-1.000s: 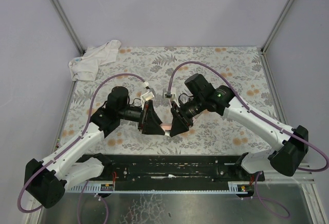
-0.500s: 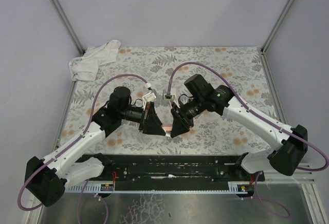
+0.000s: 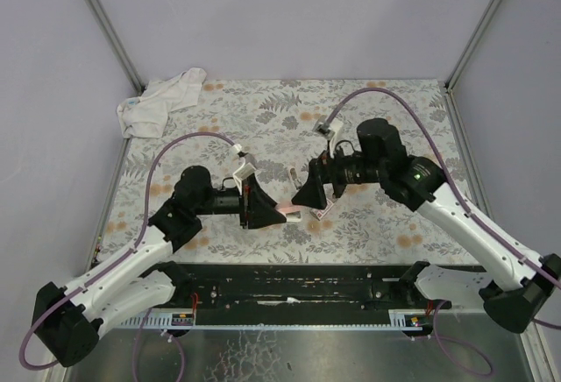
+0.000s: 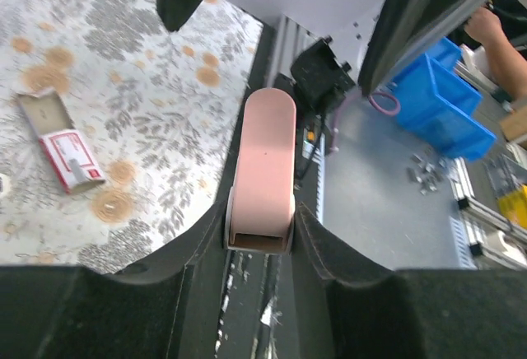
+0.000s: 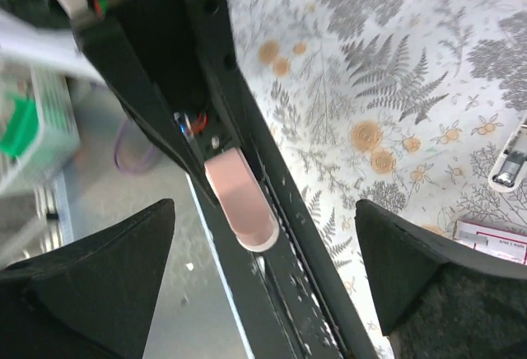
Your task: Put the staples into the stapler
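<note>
My left gripper (image 3: 273,212) (image 4: 259,221) is shut on the rear end of the pink stapler (image 3: 287,214) (image 4: 265,161), which it holds off the table with the front end pointing away. The stapler (image 5: 240,198) also shows in the right wrist view, sticking out of the left gripper's black fingers (image 5: 165,71). My right gripper (image 3: 308,196) (image 5: 263,277) hangs open just right of the stapler's front end, touching nothing. The staples box (image 4: 72,159) (image 5: 494,242), red and white with its pale tray slid out, lies flat on the floral cloth below the right gripper.
A small white part (image 5: 510,168) lies on the cloth near the box. A crumpled white rag (image 3: 162,102) sits at the far left corner. The black base rail (image 3: 289,281) runs along the near table edge. Blue bins (image 4: 436,95) stand beyond the table.
The right gripper let go of the stapler, opened wide and moved up and toward the far side. The left gripper closed tighter on the stapler and keeps it, shifted slightly down-left.
</note>
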Controlling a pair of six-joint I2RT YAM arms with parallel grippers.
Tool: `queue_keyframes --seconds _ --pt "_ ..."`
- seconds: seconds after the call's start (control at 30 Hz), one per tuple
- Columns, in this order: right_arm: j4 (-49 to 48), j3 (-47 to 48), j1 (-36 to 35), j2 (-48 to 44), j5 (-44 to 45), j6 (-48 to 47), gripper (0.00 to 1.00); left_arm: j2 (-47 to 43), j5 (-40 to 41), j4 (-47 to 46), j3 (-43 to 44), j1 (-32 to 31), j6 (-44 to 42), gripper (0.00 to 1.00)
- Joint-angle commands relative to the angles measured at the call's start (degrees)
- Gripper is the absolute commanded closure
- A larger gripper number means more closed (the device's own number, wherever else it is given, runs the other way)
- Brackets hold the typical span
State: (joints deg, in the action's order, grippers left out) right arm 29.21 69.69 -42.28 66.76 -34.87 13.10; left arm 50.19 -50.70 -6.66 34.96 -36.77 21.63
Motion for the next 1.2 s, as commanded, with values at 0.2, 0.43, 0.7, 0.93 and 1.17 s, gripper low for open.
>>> queue_keyframes --seconds 0.2,0.43,0.7,0.93,1.17 --pt "-20.9 -11.7 4.7 -6.7 5.8 42.3 0.01 -3.5 20.9 -23.9 -6.6 -5.0 -1.6 1.00" --pt "-29.6 -19.2 4.6 -7.4 2.9 55.1 0.01 -5.1 24.9 -25.2 -7.8 -6.8 -4.2 1.00" --pt "-39.2 -22.9 4.5 -7.0 -3.6 63.3 0.25 -4.0 25.9 -27.1 -8.0 -8.1 -5.2 1.00" --pt "-40.2 -22.8 4.5 -6.9 -4.8 64.1 1.00 -2.3 25.9 -27.3 -7.6 -9.0 -6.3 1.00" --pt "-41.0 -23.6 4.5 -7.7 -2.8 64.1 1.00 -1.3 25.4 -24.5 -6.6 -9.5 -7.4 1.00"
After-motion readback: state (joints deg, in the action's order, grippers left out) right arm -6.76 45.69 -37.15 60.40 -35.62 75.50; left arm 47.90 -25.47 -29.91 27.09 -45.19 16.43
